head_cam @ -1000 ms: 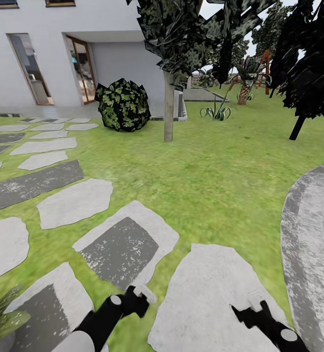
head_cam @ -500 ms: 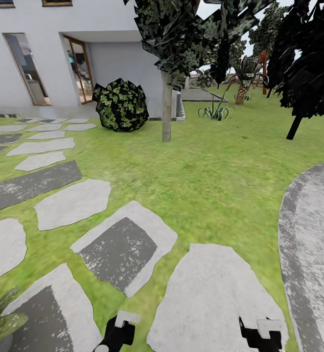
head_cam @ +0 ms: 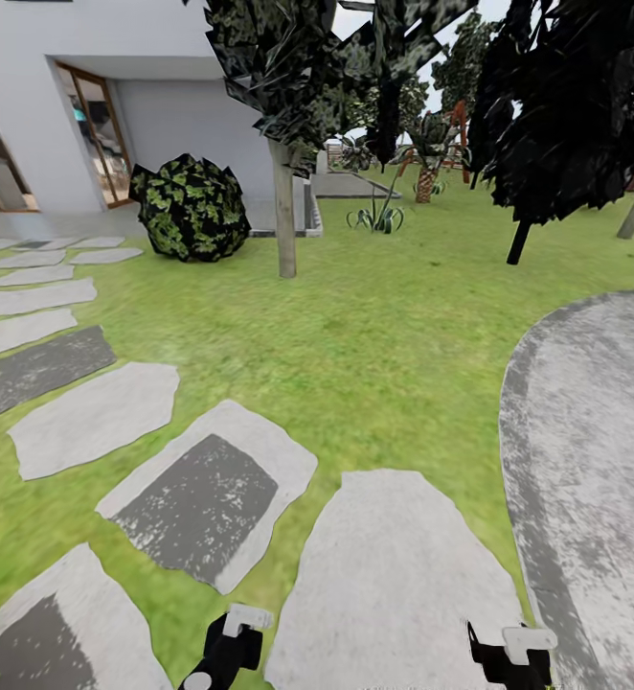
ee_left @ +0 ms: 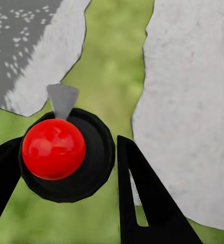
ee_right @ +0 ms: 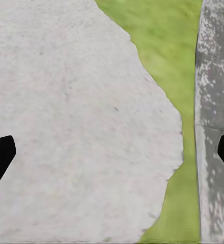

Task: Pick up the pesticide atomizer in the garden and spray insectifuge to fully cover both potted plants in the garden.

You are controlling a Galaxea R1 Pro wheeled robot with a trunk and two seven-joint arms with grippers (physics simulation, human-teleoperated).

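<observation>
Green lawn of the garden [head_cam: 384,335] spreads ahead, crossed by grey stepping stones [head_cam: 394,575], and nothing on it can be made out as the pesticide atomizer, as the bottle is already in the left tool. Low in the head view, the left tool [head_cam: 233,637] hangs over the grass strip between two stones. In its wrist view the left tool [ee_left: 66,147] has a round black thing [ee_left: 94,168] with a red ball [ee_left: 53,149] between its fingers; that is the atomizer, and the fingers grip it. The right tool [head_cam: 509,647] hangs over a pale stone, and its wrist view has the right tool [ee_right: 112,147] spread wide with nothing between its fingers. Further out, the round grey patio [head_cam: 595,431] curves along the right, a thin tree trunk [head_cam: 285,211] and a round bush [head_cam: 191,208] stand by the white house [head_cam: 30,57], and a striped spiky plant [head_cam: 376,218] sits beyond. The step in hand looks like carrying the atomizer to a potted plant, turning right: it would pay to sweep the head slowly across the lawn and patio edge, keep both arms tucked low, and roll on to the potted plants with the bottle in the left tool.
</observation>
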